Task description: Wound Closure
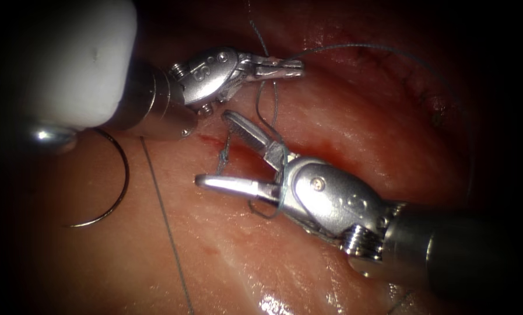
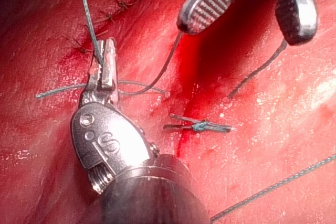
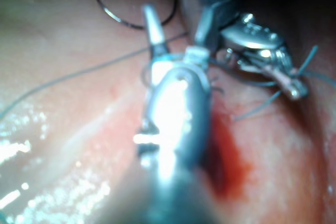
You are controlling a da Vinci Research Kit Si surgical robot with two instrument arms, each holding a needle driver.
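My left tool (image 1: 281, 67) (image 2: 105, 66) comes in from the upper left, its jaws shut on the blue thread (image 1: 274, 105) above the cut (image 1: 325, 153). My right tool (image 1: 214, 149) (image 3: 178, 24) reaches in from the lower right with its jaws wide open and holding nothing; thread is looped around its wrist. The curved needle (image 1: 120, 181) (image 3: 131, 20) lies free on the tissue (image 1: 226, 262), left of the cut and out of the tissue. A tied knot (image 2: 199, 127) with short ends sits on the tissue beside the red fluid (image 2: 194, 56).
Earlier dark stitches (image 1: 431, 102) (image 2: 122, 8) close a separate line at the upper right. A long thread strand (image 1: 165, 224) runs down the tissue to the lower edge. The left arm's white housing (image 1: 77, 58) stands over the upper left.
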